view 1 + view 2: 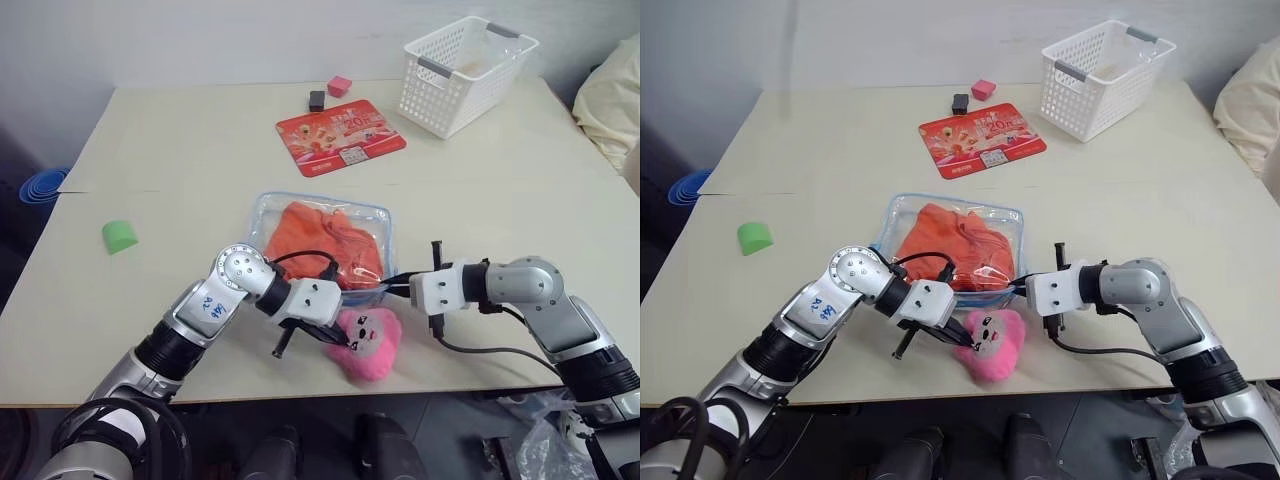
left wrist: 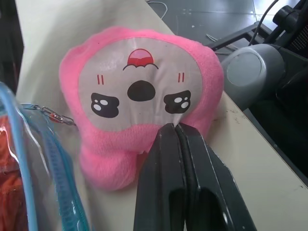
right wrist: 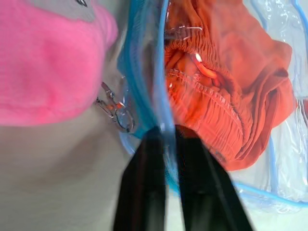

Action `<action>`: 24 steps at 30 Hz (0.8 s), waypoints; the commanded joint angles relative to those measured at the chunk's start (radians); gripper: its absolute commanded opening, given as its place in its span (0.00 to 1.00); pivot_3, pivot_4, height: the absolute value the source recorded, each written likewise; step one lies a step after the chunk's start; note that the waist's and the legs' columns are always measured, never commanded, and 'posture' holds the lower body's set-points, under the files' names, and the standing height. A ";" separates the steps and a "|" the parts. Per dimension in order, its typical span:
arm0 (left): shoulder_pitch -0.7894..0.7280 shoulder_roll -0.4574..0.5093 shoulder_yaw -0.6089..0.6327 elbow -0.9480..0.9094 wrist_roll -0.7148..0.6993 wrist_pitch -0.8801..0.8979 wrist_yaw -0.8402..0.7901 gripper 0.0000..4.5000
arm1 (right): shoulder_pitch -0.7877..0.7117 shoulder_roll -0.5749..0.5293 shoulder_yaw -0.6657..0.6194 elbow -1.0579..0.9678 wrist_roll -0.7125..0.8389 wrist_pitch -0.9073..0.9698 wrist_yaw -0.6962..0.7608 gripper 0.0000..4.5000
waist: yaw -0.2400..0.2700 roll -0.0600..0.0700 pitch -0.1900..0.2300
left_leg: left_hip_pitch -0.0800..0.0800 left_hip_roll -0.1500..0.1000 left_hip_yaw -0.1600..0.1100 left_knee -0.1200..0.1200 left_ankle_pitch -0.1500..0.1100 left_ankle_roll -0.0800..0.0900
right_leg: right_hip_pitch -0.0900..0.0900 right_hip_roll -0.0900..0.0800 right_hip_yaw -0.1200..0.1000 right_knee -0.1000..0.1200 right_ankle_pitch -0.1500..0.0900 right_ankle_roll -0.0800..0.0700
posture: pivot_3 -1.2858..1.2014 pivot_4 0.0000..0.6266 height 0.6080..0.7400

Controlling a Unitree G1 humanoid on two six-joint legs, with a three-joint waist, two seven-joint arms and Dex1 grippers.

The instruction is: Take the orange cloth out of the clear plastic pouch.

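- We see the clear plastic pouch (image 1: 322, 242) lying flat near the middle of the table (image 1: 180, 140), toward its near edge, with the orange cloth (image 1: 325, 238) inside it, folded and gathered in soft ridges.
- The pouch is glossy and see-through, with rounded corners and light blue zipper trim; a small metal clasp (image 3: 115, 111) hangs at its near rim.
- Our right gripper (image 3: 165, 131) has its black fingers pinched onto the blue trim at the pouch's near right corner, the rim caught between them.
- Our left gripper (image 2: 174, 127) has its fingers pressed together, tips against the lower front of the pink plush toy (image 2: 139, 96); we cannot tell if any fabric is caught.
- The fuzzy, rounded plush sits just beside the pouch's near edge, close to the table's near edge.
- Open tabletop lies left of the pouch, apart from a small green piece (image 1: 119, 236).
- Farther off lie a flat red printed packet (image 1: 340, 135), two small blocks, black (image 1: 317, 100) and pink (image 1: 340, 86), and a white lattice basket (image 1: 465, 72) at the far right.
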 commanded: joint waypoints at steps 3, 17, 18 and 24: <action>0.018 0.010 0.016 -0.034 0.000 -0.013 0.020 0.00 | -0.010 -0.002 -0.013 -0.004 -0.002 -0.013 -0.006 0.01 | 0.000 0.000 0.000 | 0.000 0.000 0.000 0.000 0.000 0.000 | 0.000 0.000 0.000 0.000 0.000 0.000 | 0.52 0.24 1.00; 0.070 0.133 0.116 -0.097 -0.055 -0.019 -0.008 0.00 | 0.009 -0.061 -0.065 -0.025 0.027 -0.029 0.012 0.01 | -0.003 0.000 0.000 | 0.000 0.000 0.000 0.000 0.000 0.000 | -0.001 0.000 0.001 0.001 0.000 0.000 | 0.52 0.24 1.00; 0.083 0.159 0.134 -0.104 -0.063 -0.021 -0.014 0.00 | 0.011 -0.073 -0.074 -0.025 0.034 -0.038 0.013 0.01 | -0.003 0.000 0.000 | 0.000 0.000 0.000 -0.001 0.000 0.000 | -0.001 0.000 0.001 0.001 0.000 0.000 | 0.52 0.24 1.00; 0.158 0.301 0.269 -0.084 -0.083 -0.013 0.005 0.00 | 0.030 -0.148 -0.139 0.000 0.074 -0.100 0.023 0.01 | 0.001 0.000 0.000 | 0.000 0.000 0.000 -0.001 0.000 0.000 | -0.001 0.000 0.001 0.000 0.000 0.000 | 0.52 0.24 1.00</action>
